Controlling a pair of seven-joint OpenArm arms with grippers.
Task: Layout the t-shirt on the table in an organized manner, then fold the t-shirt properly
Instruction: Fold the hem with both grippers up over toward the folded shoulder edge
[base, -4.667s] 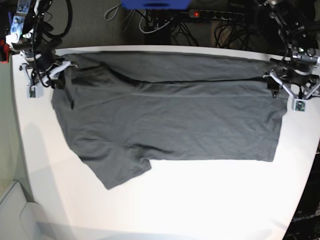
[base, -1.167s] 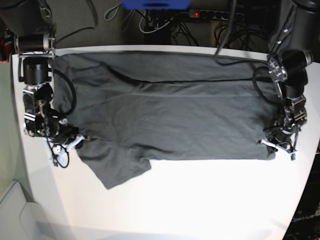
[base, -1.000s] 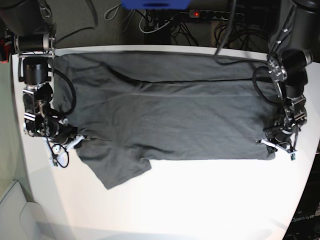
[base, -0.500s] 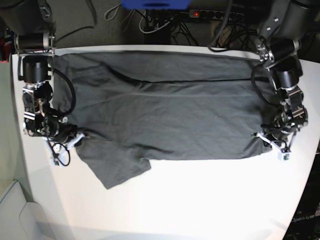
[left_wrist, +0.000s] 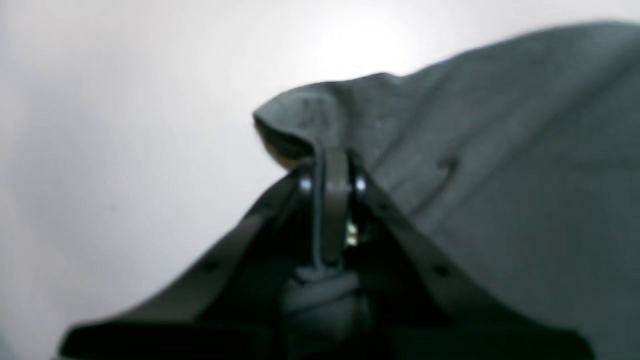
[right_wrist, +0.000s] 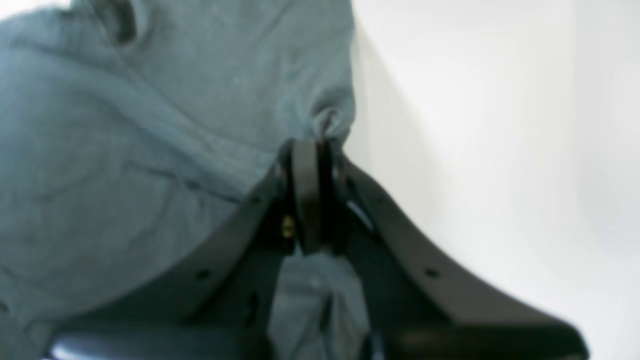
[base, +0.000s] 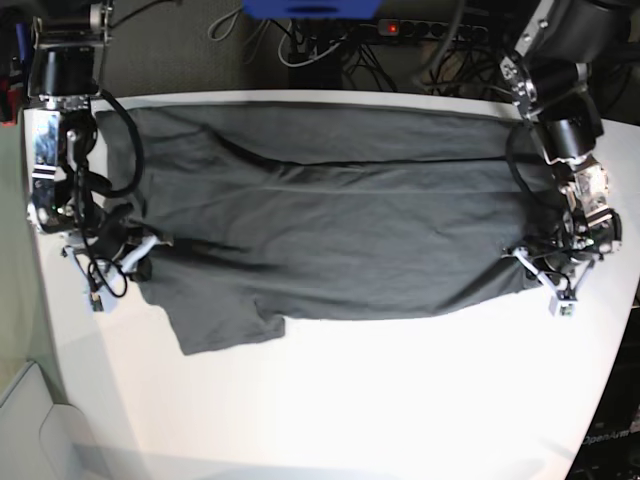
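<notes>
The dark grey t-shirt (base: 330, 220) lies spread across the white table (base: 400, 390), its near edge lifted at both ends. In the base view my left gripper (base: 532, 268) sits at the shirt's right near corner, shut on the hem. The left wrist view shows that gripper (left_wrist: 330, 172) pinching a raised fold of the t-shirt (left_wrist: 500, 175). My right gripper (base: 140, 250) is at the shirt's left side by the sleeve, shut on the cloth. The right wrist view shows it (right_wrist: 312, 150) clamped on a bunched edge of the t-shirt (right_wrist: 150, 150).
A power strip (base: 430, 30) and tangled cables lie behind the table's far edge. A blue object (base: 310, 8) sits at the top centre. Arm cables hang near the table's left edge (base: 100, 285). Bare white tabletop (right_wrist: 500, 125) stretches along the near side.
Both grippers have lifted and pulled the shirt's near edge back toward the far side. The left sleeve has shifted left and up; the near right corner has risen.
</notes>
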